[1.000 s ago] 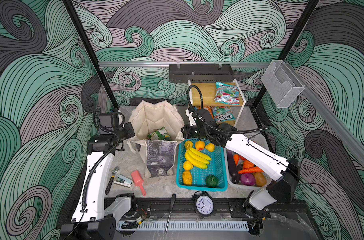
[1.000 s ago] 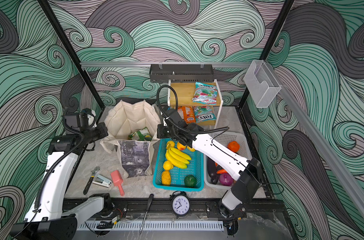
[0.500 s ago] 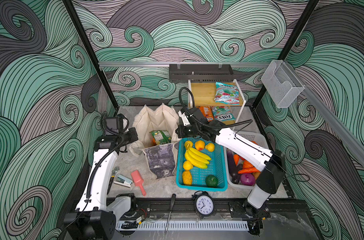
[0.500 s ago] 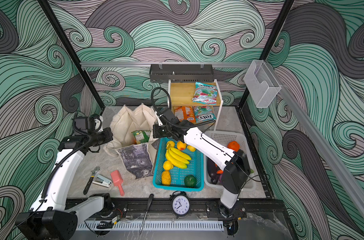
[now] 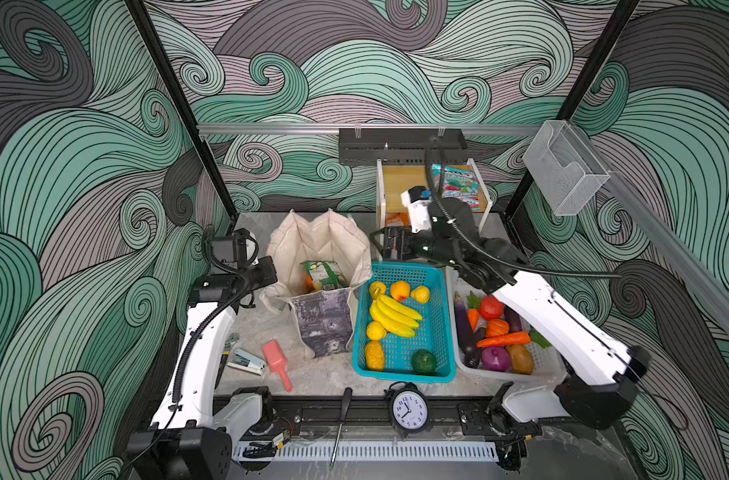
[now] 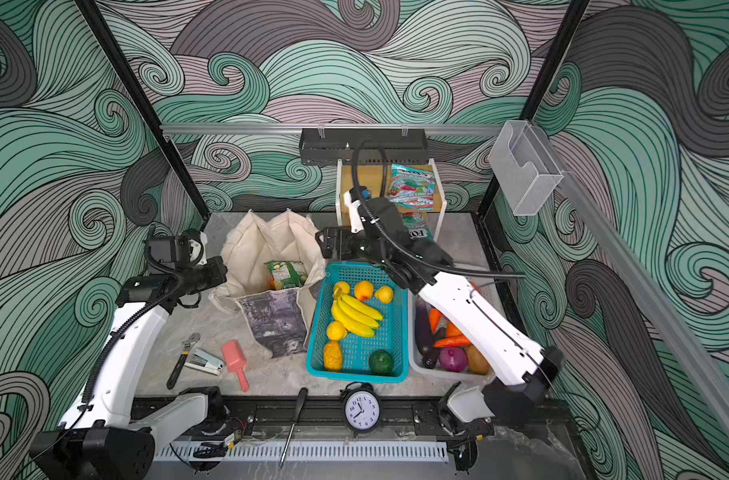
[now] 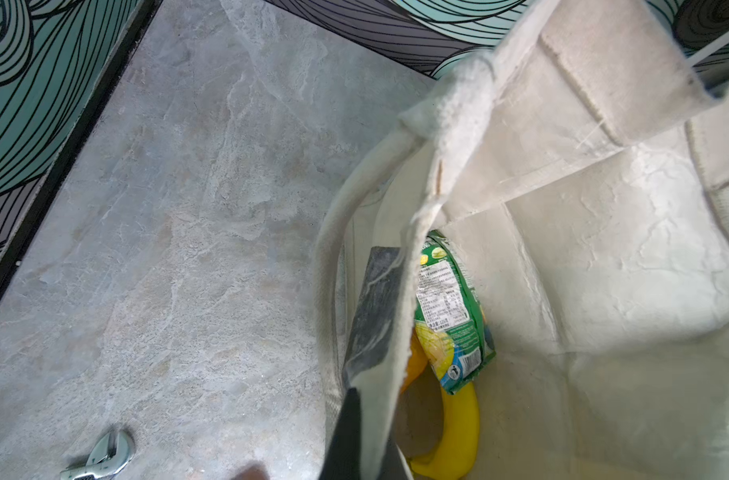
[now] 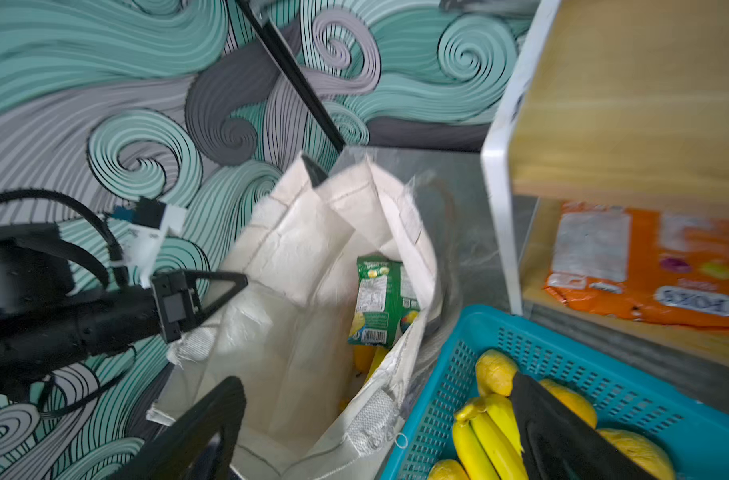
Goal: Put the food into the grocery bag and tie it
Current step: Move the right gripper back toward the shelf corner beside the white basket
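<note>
Well, the grocery bag [image 5: 313, 241] stands open on the grey table [image 5: 325, 374], towards the back and just beside the teal basket [image 5: 447, 316]; its printed front slumps forward towards the near edge. Inside it a green snack packet [image 5: 323, 274] is propped on end, and the left wrist view shows a banana [image 7: 458, 432] lying under it at the bottom, with something orange next to that which I cannot make out. The left gripper [image 5: 271, 272] is clamped tight on the bag's left rim, with the cloth pinched between its black fingers [image 7: 344, 436]. The right gripper [image 8: 375, 384] hangs above the bag's right rim and the far corner of the teal basket, its jaws spread wide with nothing between them. A bunch of bananas [image 5: 394, 318] and several yellow-orange fruits lie in the teal basket. An eggplant [image 5: 462, 324] and a carrot [image 5: 504, 340] sit among other produce in the white basket [image 5: 504, 376], to the right of the teal one; a teal-red packet [image 5: 458, 187] lies on top of the shelf [image 5: 396, 187] at the back.
</note>
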`<state>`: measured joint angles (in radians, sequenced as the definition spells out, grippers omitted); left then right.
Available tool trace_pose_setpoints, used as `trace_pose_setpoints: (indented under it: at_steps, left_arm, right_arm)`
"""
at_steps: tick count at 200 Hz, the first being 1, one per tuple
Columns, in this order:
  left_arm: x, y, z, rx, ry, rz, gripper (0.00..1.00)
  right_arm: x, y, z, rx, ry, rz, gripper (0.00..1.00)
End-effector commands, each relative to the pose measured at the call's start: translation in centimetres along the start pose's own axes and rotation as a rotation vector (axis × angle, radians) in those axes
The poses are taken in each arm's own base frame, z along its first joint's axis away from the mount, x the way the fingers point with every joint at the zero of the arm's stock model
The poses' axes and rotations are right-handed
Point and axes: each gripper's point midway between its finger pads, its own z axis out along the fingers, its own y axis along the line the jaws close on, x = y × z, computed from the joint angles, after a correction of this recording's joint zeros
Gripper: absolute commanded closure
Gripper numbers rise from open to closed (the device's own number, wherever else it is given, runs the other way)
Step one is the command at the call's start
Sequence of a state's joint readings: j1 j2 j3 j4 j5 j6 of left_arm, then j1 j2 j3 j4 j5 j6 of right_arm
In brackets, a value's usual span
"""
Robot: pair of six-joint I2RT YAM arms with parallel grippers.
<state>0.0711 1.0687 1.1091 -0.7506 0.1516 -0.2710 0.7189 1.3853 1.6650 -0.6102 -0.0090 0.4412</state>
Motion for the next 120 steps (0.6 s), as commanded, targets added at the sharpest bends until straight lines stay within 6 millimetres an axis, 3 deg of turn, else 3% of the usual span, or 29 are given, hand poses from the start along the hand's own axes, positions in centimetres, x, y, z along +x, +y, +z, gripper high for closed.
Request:
trace_pose_setpoints:
  at_steps: [1,37,61,95,120]
  left_arm:
    - [0.0,-0.5,-0.2,0.036,-0.019,0.014,1.00]
    - [0.0,-0.2,-0.4,0.019,-0.024,0.021,1.00]
    - [0.0,-0.2,-0.5,0.018,-0.029,0.024,1.00]
    - [0.1,-0.3,-0.5,0.024,-0.026,0.022,1.00]
    - [0.1,-0.5,-0.5,0.039,-0.025,0.021,1.00]
  right_arm:
    - [-3.0,-4.4,-2.8,0.141,-0.099,0.004,0.00]
    - [-6.1,-10.3,-6.9,0.263,-0.206,0.071,0.00]
    - [-7.0,-13.9,-8.4,0.304,-0.240,0.168,0.06]
    - [-6.8,-17.6,-9.0,0.316,-0.242,0.299,0.13]
    - [-6.2,-18.4,-7.7,0.243,-0.224,0.368,0.28]
